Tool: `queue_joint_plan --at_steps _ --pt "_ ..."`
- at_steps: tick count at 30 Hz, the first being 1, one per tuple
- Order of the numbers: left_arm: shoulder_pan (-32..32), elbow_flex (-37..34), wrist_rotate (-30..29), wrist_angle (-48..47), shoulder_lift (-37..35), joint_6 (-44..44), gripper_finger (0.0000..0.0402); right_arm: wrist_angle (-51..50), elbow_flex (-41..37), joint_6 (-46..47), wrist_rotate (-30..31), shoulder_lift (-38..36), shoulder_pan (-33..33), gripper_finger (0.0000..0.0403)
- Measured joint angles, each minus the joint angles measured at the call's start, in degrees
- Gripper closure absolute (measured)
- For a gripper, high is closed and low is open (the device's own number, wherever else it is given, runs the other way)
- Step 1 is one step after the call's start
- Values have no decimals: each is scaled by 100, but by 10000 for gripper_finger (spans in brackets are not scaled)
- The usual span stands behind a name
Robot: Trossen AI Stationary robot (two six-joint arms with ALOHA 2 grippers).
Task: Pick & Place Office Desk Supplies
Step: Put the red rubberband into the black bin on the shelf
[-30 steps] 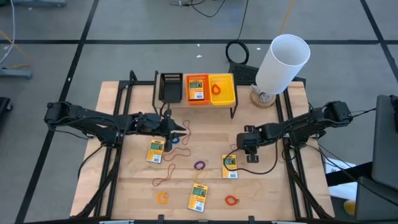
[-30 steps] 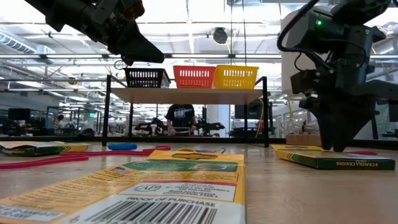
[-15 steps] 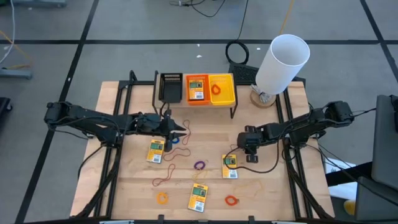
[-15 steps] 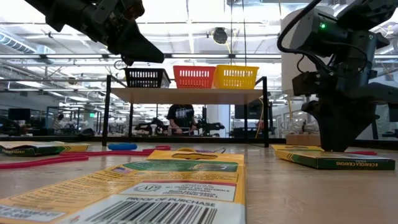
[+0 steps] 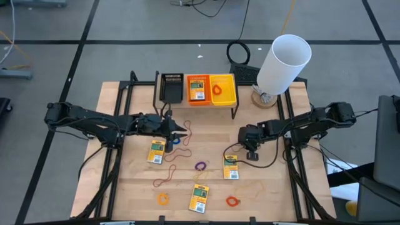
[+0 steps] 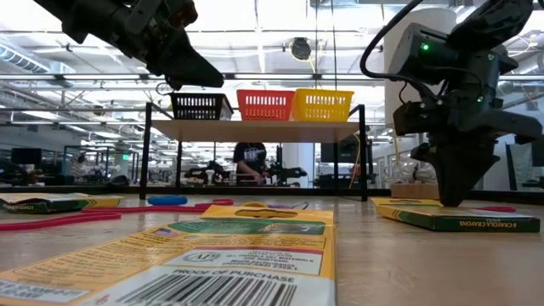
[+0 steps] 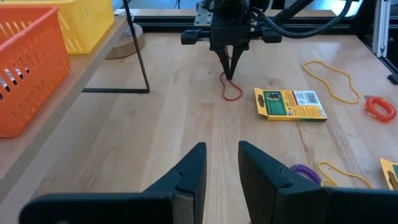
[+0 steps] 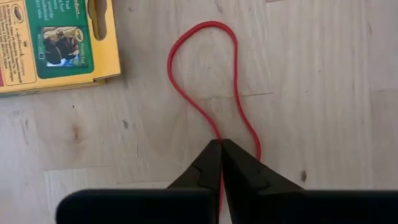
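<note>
1. Pinching: right gripper is closing tips together on red rubber band, low at table centre-right.
2. Band is lying flat on wood, loop stretching straight ahead of tips, just beside yellow pack.
3. Left gripper is hovering part-open, holding nothing, farther off; right arm is nearer.
4. Bins are sitting beyond, on rack.

The table is pale, matt wood with visible grain and knots. The crayon pack looks like printed card with a slight sheen. The red rubber band is thin, smooth rubber. All three bins are openwork plastic.
</note>
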Motion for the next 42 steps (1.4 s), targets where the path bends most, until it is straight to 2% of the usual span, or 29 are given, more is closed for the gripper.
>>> queue_joint_plan --at_steps 10,17,27,35,42 --pt "-1 0 -48 -28 0 4 321 -263 536 -347 -292 -79 24 403" --pt "-2 0 -48 -33 0 25 321 -549 890 -584 -169 -336 65 403" --pt "-1 -4 -52 -37 2 30 321 -424 1113 -1114 519 -1082 59 403" --pt "-1 -4 -52 -33 2 30 321 570 1126 -1564 803 -1749 -17 403" --pt "0 -4 -52 -26 2 30 321 2042 1126 -2391 818 -1991 -22 403"
